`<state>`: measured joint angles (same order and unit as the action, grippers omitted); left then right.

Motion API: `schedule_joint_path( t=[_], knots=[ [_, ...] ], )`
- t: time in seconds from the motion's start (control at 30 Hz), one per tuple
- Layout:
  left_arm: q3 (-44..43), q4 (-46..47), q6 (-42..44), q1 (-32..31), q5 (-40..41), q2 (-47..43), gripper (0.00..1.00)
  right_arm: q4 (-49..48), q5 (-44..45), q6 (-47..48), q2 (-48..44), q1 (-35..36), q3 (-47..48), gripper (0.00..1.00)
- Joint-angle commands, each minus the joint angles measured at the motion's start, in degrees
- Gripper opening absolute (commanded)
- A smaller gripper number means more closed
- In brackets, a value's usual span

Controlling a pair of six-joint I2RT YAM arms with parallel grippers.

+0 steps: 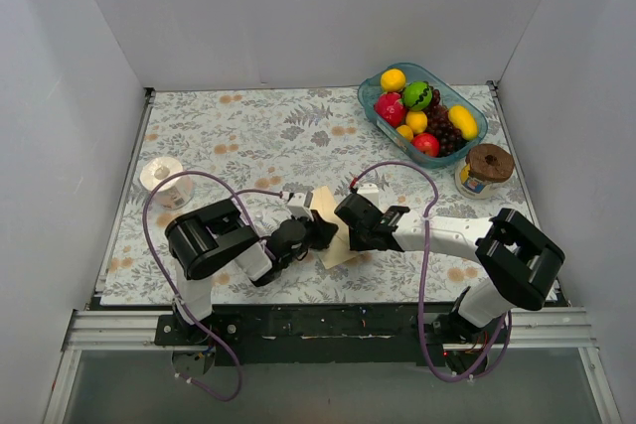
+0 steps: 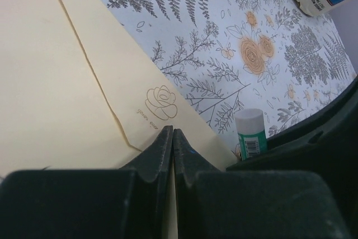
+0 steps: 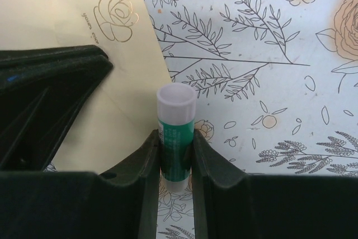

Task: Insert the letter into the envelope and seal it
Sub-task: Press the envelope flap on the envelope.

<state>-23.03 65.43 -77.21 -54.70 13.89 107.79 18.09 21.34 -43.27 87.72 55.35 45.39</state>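
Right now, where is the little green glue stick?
In the right wrist view the glue stick is clamped in the right gripper, its cap pointing outward, just beside the envelope edge, over the flowered table.

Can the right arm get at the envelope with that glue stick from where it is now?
Probably yes. The right gripper holds the glue stick right beside the envelope, with nothing between them. The shut left gripper at the flap's point may crowd that spot.
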Motion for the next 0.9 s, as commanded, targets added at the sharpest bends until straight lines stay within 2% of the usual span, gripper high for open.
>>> schedule_joint_path(
  t=[0.0,0.27,0.43,0.67,0.87],
  knots=[
    [-0.17,-12.69,1.36,4.41,-0.09,2.25,0.00,2.48,-3.06,-1.21,3.51,0.37,-4.08,0.01],
    [-2.37,-13.93,3.91,7.06,-1.58,2.95,0.00,2.48,-3.24,-1.21,3.60,0.37,-4.34,0.01],
    [-1.94,-12.88,2.15,6.97,-4.66,4.36,0.00,2.83,-2.45,-1.21,2.55,0.37,-3.90,0.01],
    [0.52,-12.34,-2.33,4.43,-3.78,5.24,0.00,5.56,0.89,0.63,-7.72,0.37,0.93,0.01],
    [0.17,-14.18,-6.45,0.56,-2.03,5.68,0.00,5.12,0.54,3.19,-6.35,0.37,4.62,0.01]
  ],
)
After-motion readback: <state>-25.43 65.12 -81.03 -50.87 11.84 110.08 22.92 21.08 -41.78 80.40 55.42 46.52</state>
